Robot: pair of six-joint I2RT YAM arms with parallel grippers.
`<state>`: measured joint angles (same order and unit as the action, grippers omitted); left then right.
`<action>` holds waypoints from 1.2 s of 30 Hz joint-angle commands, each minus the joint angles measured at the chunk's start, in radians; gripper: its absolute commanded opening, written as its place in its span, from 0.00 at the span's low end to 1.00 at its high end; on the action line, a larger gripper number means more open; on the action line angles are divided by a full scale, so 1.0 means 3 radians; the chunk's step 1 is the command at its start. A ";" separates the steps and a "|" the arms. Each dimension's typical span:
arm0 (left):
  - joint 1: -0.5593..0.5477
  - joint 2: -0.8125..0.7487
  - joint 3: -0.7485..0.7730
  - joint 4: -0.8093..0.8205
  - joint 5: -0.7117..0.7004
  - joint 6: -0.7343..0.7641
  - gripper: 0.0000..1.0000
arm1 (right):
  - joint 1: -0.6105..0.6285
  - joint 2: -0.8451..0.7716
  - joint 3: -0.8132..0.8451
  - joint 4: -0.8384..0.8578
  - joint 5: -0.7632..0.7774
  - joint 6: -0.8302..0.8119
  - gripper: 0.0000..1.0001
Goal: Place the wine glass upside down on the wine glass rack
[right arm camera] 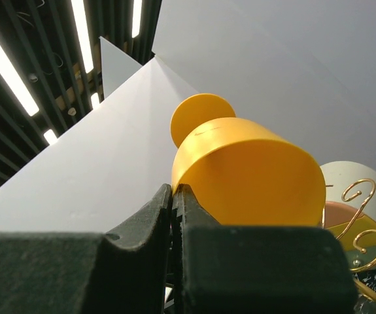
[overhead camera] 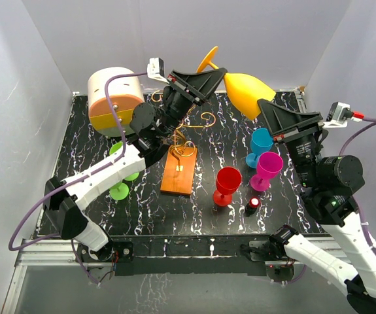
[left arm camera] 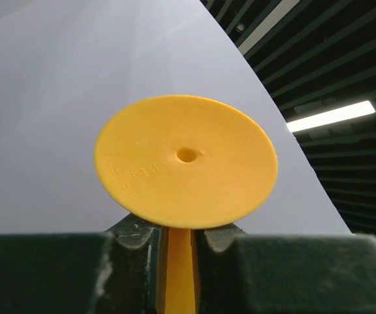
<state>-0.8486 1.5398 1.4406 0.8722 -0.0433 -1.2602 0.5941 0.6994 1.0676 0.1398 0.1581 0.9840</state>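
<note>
A yellow wine glass [overhead camera: 248,91] hangs on its side in the air above the far end of the mat, held by both grippers. My left gripper [overhead camera: 220,77] is shut on its stem [left arm camera: 180,268] just below the round foot [left arm camera: 186,160]. My right gripper [overhead camera: 262,104] is shut on the rim of the bowl [right arm camera: 253,176], with the thin wall pinched between the fingers [right arm camera: 150,216]. The wine glass rack [overhead camera: 178,171], gold wire scrolls on a flat orange base, stands below and left of the glass. Its scrolls [right arm camera: 361,193] show in the right wrist view.
A cream-and-orange drum box [overhead camera: 114,99] stands at the back left. A green glass [overhead camera: 119,190] sits under my left arm. Red [overhead camera: 227,185], magenta [overhead camera: 266,170] and blue [overhead camera: 261,145] glasses stand to the right of the rack, with a small black-and-red object [overhead camera: 252,206] near them.
</note>
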 commanded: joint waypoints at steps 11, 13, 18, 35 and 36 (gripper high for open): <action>0.0001 -0.0100 0.0045 0.0441 -0.0054 0.0325 0.00 | 0.0007 -0.0036 0.0013 -0.0325 -0.0113 -0.0041 0.52; 0.0001 -0.0164 -0.0002 0.0429 -0.0067 0.0431 0.00 | 0.0007 -0.0032 0.0055 -0.0447 -0.0104 -0.0178 0.68; 0.0001 -0.0468 -0.0120 0.0102 -0.0046 0.0788 0.00 | 0.0003 -0.0043 0.0258 -0.1100 -0.0044 -0.0669 0.82; 0.0000 -0.1608 -0.0268 -0.2317 0.0663 0.2018 0.00 | 0.0005 0.0240 0.1153 -0.2076 -0.0839 -0.2187 0.88; -0.0001 -0.1642 -0.0247 -0.2448 0.0723 0.2112 0.00 | 0.0001 0.0288 0.1192 -0.2074 -0.0951 -0.2187 0.87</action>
<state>-0.8501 1.0775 1.3514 0.3023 0.0738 -0.7403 0.5945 0.7055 1.3808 -0.4313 -0.0135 0.4030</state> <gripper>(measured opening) 0.131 0.882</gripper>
